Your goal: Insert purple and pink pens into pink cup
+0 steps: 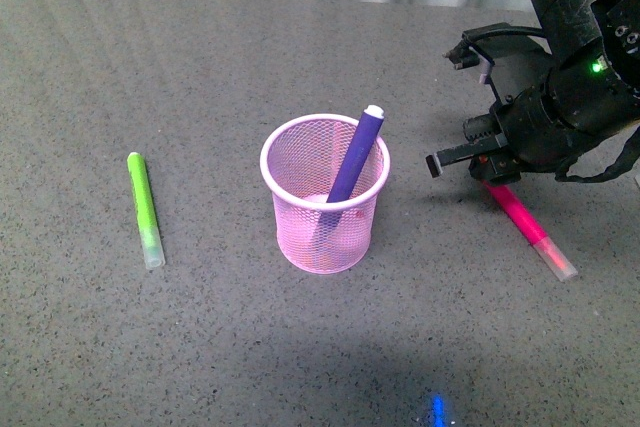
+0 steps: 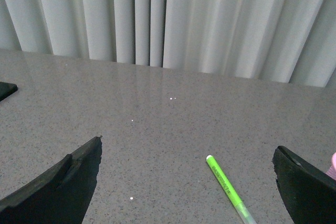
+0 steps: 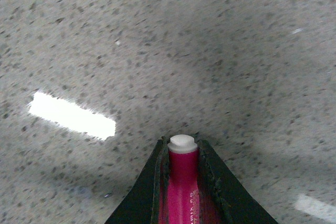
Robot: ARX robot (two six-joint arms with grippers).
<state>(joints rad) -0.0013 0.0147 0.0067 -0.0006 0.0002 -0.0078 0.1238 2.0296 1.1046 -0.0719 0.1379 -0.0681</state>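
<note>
The pink cup (image 1: 325, 195), a round wire-mesh holder, stands upright mid-table. The purple pen (image 1: 356, 154) leans inside it, white tip up over the right rim. To the right, the pink pen (image 1: 530, 228) points down-right, its clear cap near the table. My right gripper (image 1: 492, 179) is shut on its upper end. In the right wrist view the magenta barrel (image 3: 182, 182) with its white end tip sits clamped between the black fingers (image 3: 148, 192). My left gripper (image 2: 186, 177) is open over the table, out of the front view.
A lime-green marker (image 1: 145, 209) lies on the table left of the cup, and the same green marker (image 2: 228, 189) shows between my left jaws. White curtains (image 2: 168, 19) hang behind the grey speckled table (image 1: 200, 347).
</note>
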